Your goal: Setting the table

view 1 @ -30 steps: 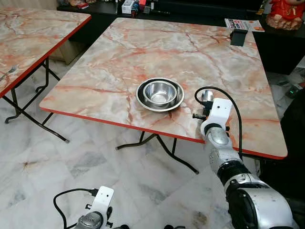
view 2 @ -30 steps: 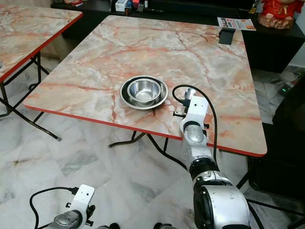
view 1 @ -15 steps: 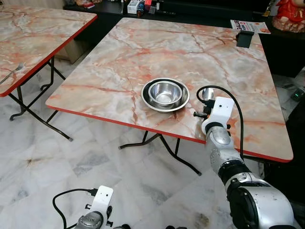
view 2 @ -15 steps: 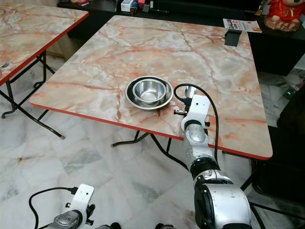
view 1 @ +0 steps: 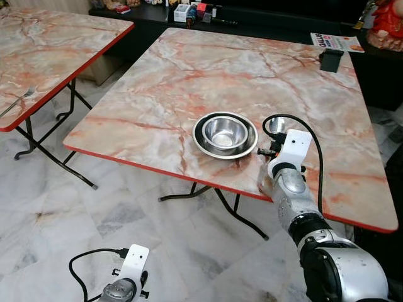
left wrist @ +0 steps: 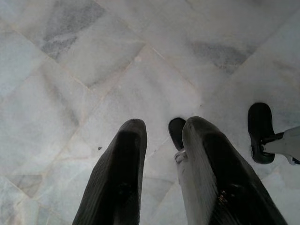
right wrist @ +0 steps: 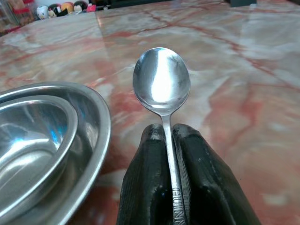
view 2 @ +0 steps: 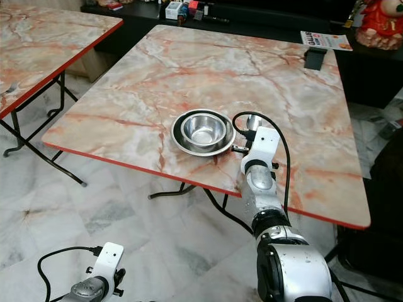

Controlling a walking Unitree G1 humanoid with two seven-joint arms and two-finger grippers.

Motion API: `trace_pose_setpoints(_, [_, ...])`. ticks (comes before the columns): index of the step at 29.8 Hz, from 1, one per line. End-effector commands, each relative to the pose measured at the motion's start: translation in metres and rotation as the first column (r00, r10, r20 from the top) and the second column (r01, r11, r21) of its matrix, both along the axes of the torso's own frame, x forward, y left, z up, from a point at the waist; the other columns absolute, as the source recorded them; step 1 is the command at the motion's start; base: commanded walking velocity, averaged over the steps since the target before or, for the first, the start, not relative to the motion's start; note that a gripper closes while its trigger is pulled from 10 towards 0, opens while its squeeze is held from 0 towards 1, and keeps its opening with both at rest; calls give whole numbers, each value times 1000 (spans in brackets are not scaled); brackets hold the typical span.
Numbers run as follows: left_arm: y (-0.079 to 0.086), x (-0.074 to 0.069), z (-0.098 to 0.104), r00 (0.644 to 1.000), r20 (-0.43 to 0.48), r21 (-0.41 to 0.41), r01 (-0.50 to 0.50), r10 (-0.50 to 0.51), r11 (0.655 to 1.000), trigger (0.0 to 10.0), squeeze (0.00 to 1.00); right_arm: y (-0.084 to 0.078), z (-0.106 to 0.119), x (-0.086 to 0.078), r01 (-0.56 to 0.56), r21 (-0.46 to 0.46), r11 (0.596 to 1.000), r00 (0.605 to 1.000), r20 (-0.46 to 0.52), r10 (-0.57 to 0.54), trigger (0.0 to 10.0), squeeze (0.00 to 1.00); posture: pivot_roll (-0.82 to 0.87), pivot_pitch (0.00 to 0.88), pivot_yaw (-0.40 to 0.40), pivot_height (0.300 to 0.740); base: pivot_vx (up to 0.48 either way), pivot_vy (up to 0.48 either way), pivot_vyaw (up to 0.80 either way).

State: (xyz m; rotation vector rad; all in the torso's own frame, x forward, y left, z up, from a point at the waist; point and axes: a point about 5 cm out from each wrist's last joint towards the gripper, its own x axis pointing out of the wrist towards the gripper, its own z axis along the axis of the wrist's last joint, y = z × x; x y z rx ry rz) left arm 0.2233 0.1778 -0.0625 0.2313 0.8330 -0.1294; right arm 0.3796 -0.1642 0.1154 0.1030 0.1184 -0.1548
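Observation:
A steel bowl [view 1: 225, 131] sits inside a steel plate [view 1: 200, 139] near the front edge of the marble table [view 1: 189, 75]. My right gripper [right wrist: 167, 129] is shut on the handle of a steel spoon [right wrist: 161, 77]. It holds the spoon low over the table, just right of the plate, with the spoon's bowl [view 1: 274, 124] pointing away from me. The plate's rim [right wrist: 101, 126] lies close beside the spoon. My left gripper [left wrist: 164, 126] hangs idle over the floor, its fingers apart with nothing between them.
A second marble table [view 1: 56, 56] stands to the left across a gap of tiled floor. A black box [view 1: 330, 60] sits at this table's far right corner. Behind it a dark sideboard carries a magazine [view 1: 337, 43] and a red figurine [view 1: 387, 25].
The whole picture has shifted, so the camera has moved. The right gripper with the spoon now sits slightly closer to the plate's right rim. The left arm still hangs.

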Motion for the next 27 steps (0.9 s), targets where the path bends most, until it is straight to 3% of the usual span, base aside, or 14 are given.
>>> trace_pose_setpoints(1, [3,-5,-3,1000,-19,9,-8,8,1000,10000,0,1,-4,-2,2,5,1000,1000,-7,-2,10000,0,-33,139,-35,740,352,0,0])
trace_pose_setpoints(14, [2,-5,-3,1000,-15,-8,-5,5,1000,10000,0,-2,-4,-3,40,16,999,999,5,-40,10000,0,-30,143,-38,740,348,0,0])
trace_pose_setpoints(20, [1,-6,-3,1000,-14,-21,-7,7,1000,10000,0,-9,-6,-7,91,34,995,996,21,-92,10000,0,-35,146,-39,740,0,0,0])
trace_pose_setpoints(27, [0,-8,-4,1000,-19,-22,-6,6,1000,10000,0,-14,-27,-23,167,-4,986,986,-21,-167,10000,0,-39,154,-43,740,0,0,0])
